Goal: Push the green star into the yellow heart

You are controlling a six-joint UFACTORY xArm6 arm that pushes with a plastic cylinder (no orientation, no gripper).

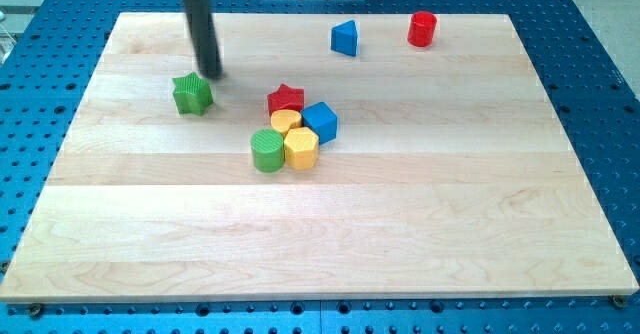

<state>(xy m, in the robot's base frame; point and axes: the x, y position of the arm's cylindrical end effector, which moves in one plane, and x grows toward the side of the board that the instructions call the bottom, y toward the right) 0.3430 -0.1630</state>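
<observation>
Rod: it drops in from the view's top left, dark and straight, and my tip (213, 75) sits on the board just above and a shade right of the green star.
Green star (192, 94): left of centre in the upper half of the wooden board (400, 234), the tip right at its upper right edge; contact or a sliver of gap, too close to call.
Yellow heart (286, 121): off to the right of the star and a little lower, packed into a cluster, with bare wood between star and cluster.
Cluster: red star (286, 98) touching the heart from above, blue cube (320, 121) against its right, yellow hexagon (301, 148) below it, green cylinder (267, 150) at the lower left beside the hexagon.
Far blocks: blue triangular block (345, 38) and red cylinder (423, 29) up near the board's top edge, well apart from the rest.
Gripper: there are no jaws to open or close here, just the plain rod ending in its tip.
Surroundings: blue perforated table (600, 94) all around the board.
</observation>
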